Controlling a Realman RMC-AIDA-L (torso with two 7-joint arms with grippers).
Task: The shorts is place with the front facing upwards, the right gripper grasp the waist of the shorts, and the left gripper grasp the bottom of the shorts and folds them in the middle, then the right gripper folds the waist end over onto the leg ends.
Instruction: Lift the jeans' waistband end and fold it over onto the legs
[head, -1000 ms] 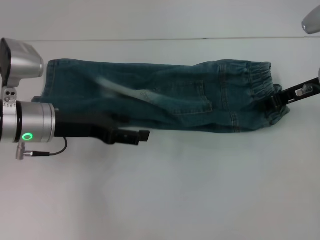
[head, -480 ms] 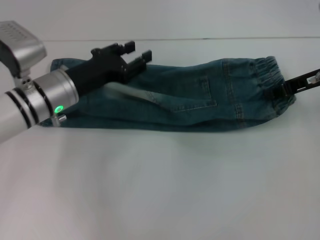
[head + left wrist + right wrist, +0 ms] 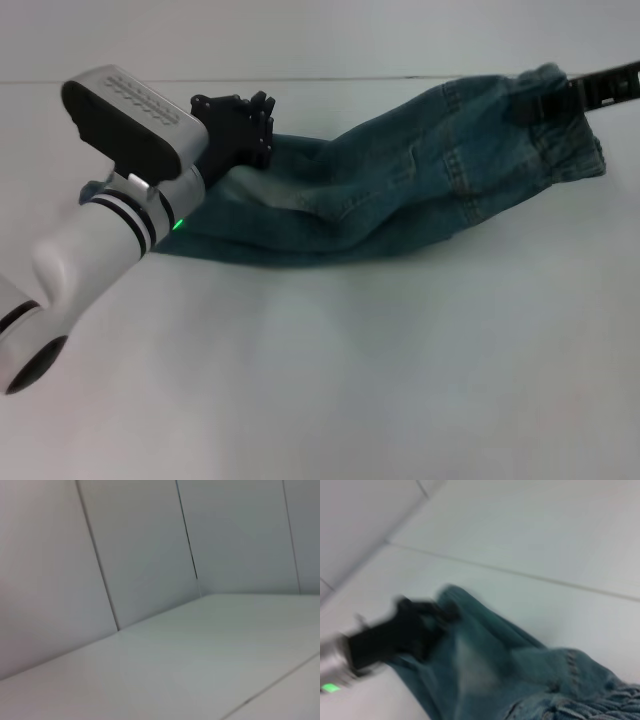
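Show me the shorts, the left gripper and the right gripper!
shorts [image 3: 400, 190]: head view, on the denim in the middle.
left gripper [image 3: 240, 125]: head view, on its black fingers above the leg end.
right gripper [image 3: 570, 92]: head view, at the black tip on the lifted waist.

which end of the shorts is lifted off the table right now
The waist end, the gathered elastic end on the robot's right, held up by the right hand. The leg end by the left hand lies flat.
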